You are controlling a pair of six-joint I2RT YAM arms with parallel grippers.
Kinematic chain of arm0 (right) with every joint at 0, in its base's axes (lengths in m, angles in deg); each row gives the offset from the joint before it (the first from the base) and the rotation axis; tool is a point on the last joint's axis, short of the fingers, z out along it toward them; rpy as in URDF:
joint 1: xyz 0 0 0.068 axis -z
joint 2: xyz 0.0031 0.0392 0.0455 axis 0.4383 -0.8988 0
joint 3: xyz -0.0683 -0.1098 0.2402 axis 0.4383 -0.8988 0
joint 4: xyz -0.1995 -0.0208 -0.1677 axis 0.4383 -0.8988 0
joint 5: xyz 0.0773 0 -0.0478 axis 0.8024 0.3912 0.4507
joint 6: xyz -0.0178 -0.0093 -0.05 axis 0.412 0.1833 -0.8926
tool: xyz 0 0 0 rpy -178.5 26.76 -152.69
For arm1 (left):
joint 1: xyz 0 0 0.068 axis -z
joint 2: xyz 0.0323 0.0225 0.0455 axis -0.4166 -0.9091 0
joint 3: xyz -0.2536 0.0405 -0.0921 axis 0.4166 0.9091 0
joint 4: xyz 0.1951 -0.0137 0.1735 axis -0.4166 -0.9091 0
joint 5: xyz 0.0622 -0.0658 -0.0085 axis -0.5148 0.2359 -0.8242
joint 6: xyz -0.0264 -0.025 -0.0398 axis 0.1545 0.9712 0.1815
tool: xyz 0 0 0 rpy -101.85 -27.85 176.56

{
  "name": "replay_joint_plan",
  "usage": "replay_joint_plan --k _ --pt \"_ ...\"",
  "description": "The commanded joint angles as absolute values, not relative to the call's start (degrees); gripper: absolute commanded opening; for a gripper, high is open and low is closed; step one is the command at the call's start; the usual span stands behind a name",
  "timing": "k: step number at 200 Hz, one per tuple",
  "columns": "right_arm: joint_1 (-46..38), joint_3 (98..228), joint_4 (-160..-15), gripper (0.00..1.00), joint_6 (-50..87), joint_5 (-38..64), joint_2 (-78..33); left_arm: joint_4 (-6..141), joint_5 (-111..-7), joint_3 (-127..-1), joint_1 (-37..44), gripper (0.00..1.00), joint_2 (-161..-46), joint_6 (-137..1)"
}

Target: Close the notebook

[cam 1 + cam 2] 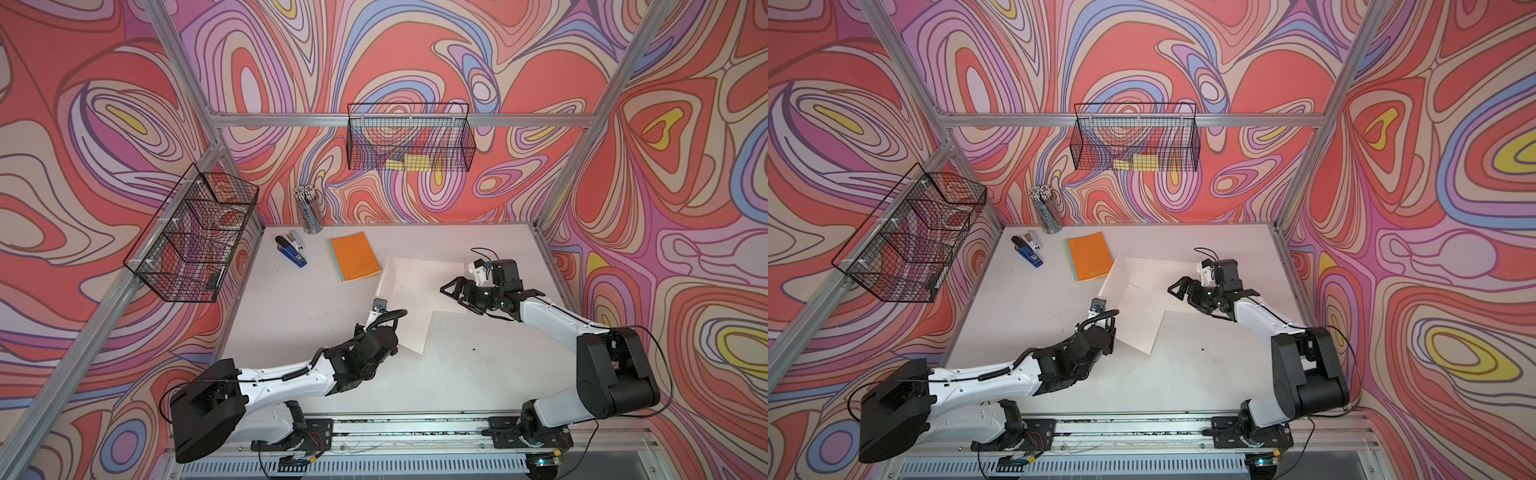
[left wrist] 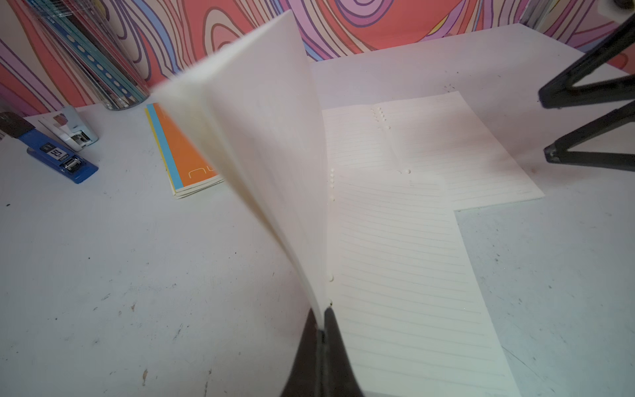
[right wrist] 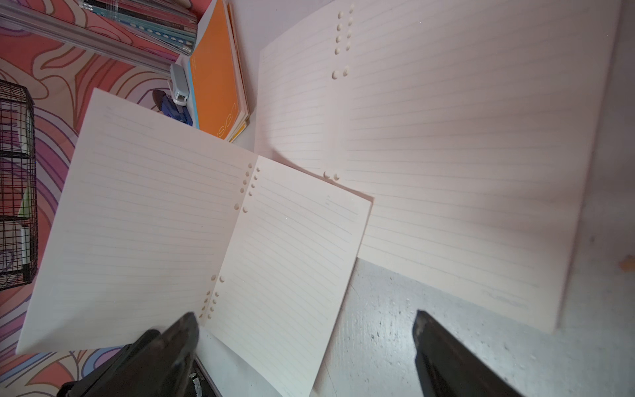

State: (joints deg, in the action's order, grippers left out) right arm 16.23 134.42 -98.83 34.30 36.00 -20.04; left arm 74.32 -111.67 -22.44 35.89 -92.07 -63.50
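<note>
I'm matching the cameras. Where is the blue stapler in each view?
In a top view: blue stapler at the table's far left.
In a top view: stapler, same spot.
Left wrist: stapler, fully visible.
Right wrist: stapler, partly behind the lifted pages.
Shared landmark: orange notebook beside it.

The notebook [image 3: 144, 220] has cream pages ruled with faint grey lines, and so do the other open pages [image 3: 464, 154]. The closed book [image 1: 353, 256] has an orange cover with light blue and yellow stripes along one edge. The stapler [image 1: 294, 255] is blue with a black head. The tabletop [image 1: 478, 374] is white, flecked with dark marks. The walls [image 1: 83, 124] carry swirls of coral, lilac, blue, cream and yellow. The wire basket [image 1: 374, 141], left tool [image 2: 323, 330] and right tool [image 3: 305, 318] are black.
</note>
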Motion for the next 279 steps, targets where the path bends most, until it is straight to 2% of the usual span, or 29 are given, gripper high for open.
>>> replay_joint_plan --k 1,76,172,222,279 --pt "16.7 136.2 -100.5 0.98 33.0 35.0 -18.1 73.5 -115.3 -24.4 37.0 0.0 -92.6 -67.9" --pt "17.5 138.0 -103.1 0.98 31.8 34.6 -17.0 78.8 -111.8 -23.5 39.8 0.0 -97.3 -71.7" --pt "18.0 138.3 -101.4 0.98 33.0 35.6 -16.8 78.2 -112.1 -26.3 43.0 0.0 -101.0 -73.5" --pt "18.0 145.9 -105.2 0.98 31.4 35.9 -17.7 72.4 -116.3 -33.7 44.5 0.0 -113.7 -80.7" --pt "18.0 146.4 -101.2 0.98 36.1 38.9 -19.2 70.8 -115.5 -38.0 45.5 0.0 -125.1 -86.8"
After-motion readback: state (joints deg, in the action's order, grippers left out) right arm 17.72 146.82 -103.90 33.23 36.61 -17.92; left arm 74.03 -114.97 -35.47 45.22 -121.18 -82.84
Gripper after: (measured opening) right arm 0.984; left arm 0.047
